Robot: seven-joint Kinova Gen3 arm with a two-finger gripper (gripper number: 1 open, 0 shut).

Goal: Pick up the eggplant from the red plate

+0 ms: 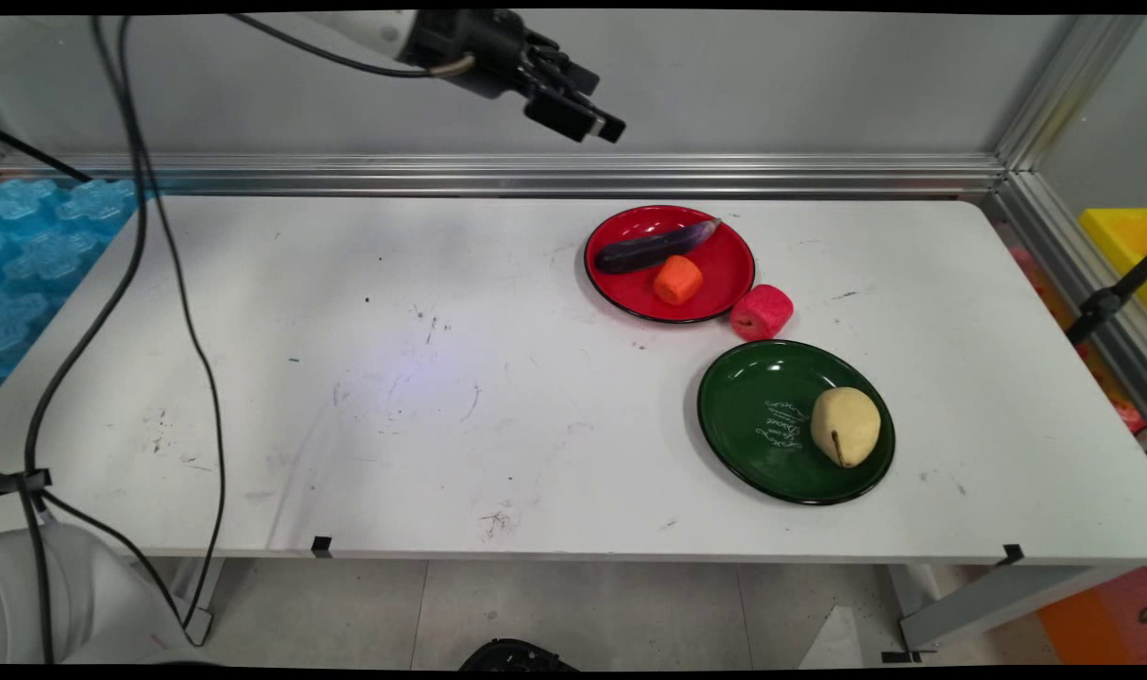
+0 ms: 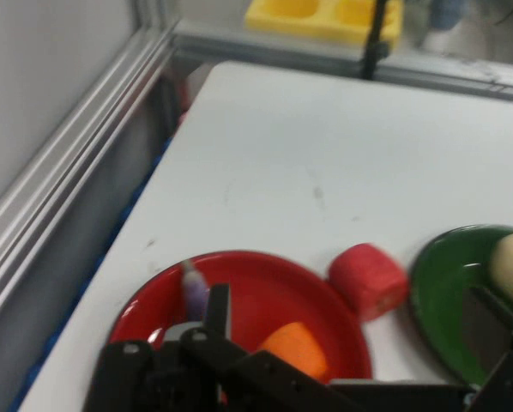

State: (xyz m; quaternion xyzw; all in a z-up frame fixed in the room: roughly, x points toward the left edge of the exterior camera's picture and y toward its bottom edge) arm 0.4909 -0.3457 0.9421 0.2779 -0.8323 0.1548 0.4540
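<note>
The gripper (image 1: 600, 126) is hanging wide open, empty — dropping straight down risks clipping the red plate (image 1: 725, 260) below, jolting its eggplant (image 1: 651, 248).

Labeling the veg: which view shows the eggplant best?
Main view: the whole eggplant lies unobstructed on the red plate. In the hand view only its stem end shows; the gripper linkage hides the rest.

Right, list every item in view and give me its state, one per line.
gripper: raised high above the table, open, holding nothing
red plate: on the table, holds the eggplant and the orange piece
eggplant: lying on its side
orange piece: beside the eggplant
pink piece: on the table, between the two plates
green plate: holds the pear
pear: lying near the plate's right rim
</note>
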